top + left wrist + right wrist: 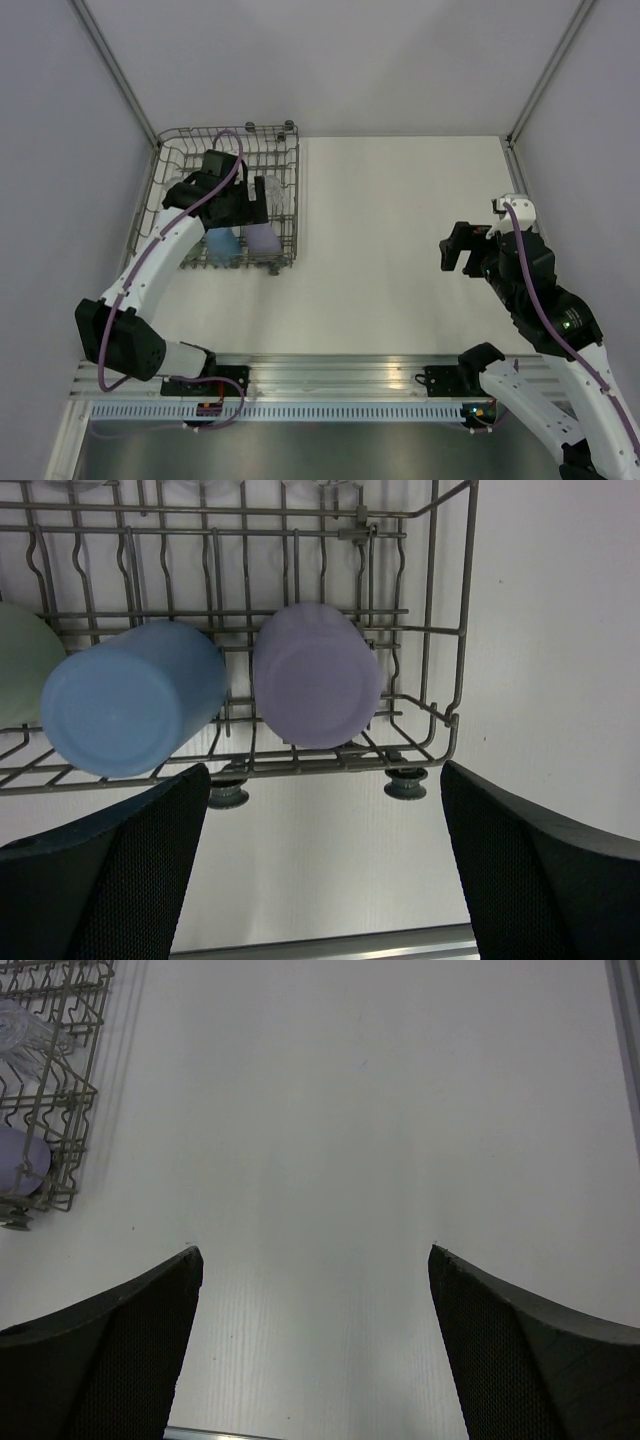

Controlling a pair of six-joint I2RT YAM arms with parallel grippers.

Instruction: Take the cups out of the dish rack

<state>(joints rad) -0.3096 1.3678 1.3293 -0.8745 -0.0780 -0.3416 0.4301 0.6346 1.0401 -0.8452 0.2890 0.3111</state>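
Note:
The grey wire dish rack (296,195) stands at the far left of the table. In the left wrist view its near corner (440,630) holds a blue cup (130,705), a lilac cup (315,675) and, at the left edge, part of a green cup (15,665), all bottoms up. My left gripper (322,780) is open and empty, above the rack's near right corner (250,205). My right gripper (455,250) (315,1255) is open and empty over bare table, far right of the rack. The right wrist view shows the rack's edge (85,1080), the lilac cup (22,1160) and a clear cup (25,1030).
The white table (400,220) stretches from the rack to the right wall. Grey enclosure walls with metal posts (540,80) bound the back and sides. A metal rail (330,385) carrying both arm bases runs along the near edge.

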